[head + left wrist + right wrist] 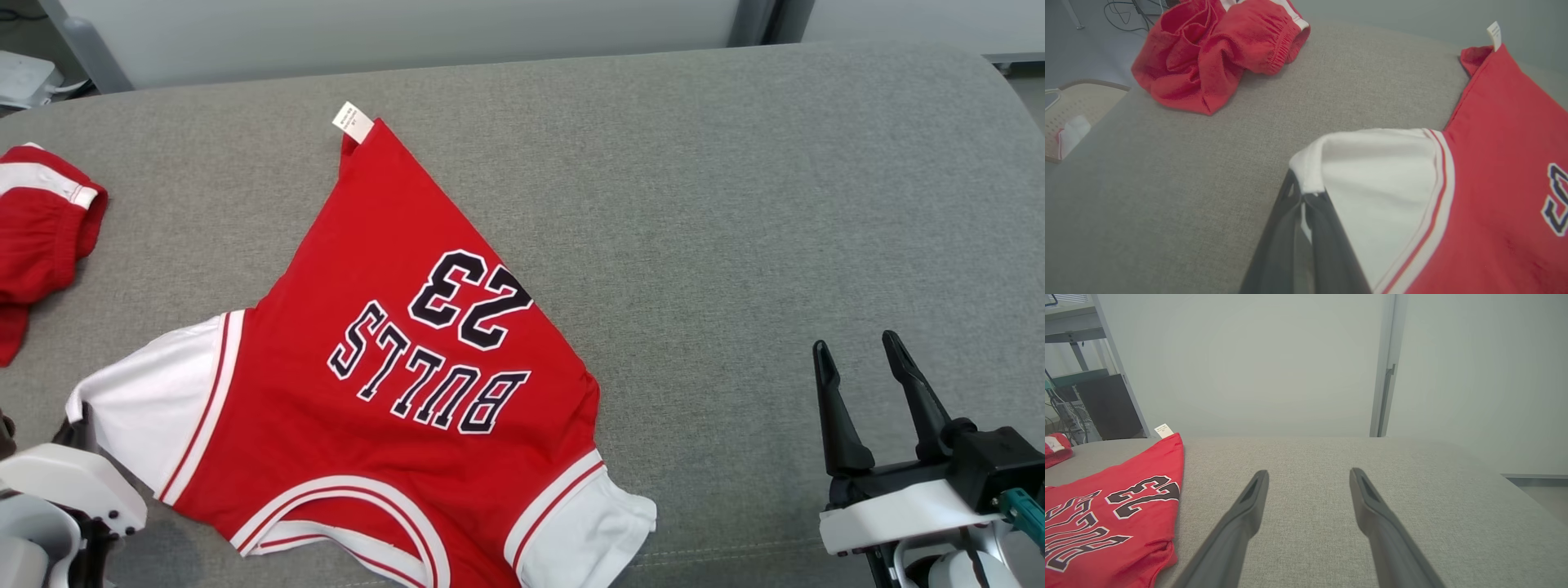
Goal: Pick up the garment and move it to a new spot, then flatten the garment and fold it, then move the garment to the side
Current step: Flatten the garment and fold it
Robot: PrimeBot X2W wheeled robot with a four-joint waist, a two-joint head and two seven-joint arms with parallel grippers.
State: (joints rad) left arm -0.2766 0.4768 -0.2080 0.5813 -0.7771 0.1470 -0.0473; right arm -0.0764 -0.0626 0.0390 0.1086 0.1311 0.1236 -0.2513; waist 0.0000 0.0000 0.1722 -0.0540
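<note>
Red cloth with white sleeves, our garment (pixel 392 359) lies spread on the grey cushion (pixel 735 204), left of the middle. Its collar is at the near edge and its label (pixel 353 121) points to the far side. Our left gripper (pixel 1304 198) is closed on the outer hem of the white sleeve (pixel 1372 171) at the near left. Our right gripper (pixel 856 343) hovers at the near right with its jaws wide, holding nothing, well apart from the garment.

We see some risks from here. The bite takes only the rim of the sleeve, so we judge that the thin cloth can slip out when the weight of the whole shirt comes on it. If we lift from this one corner alone, the shirt will probably hang and bunch, and the flattening becomes harder. A low drag can make it catch on the rough cushion and fold under itself. The red shorts (pixel 41 212) lie at the far left, so a move to that side can put one piece on the other. The collar can also slide off the near edge.
</note>
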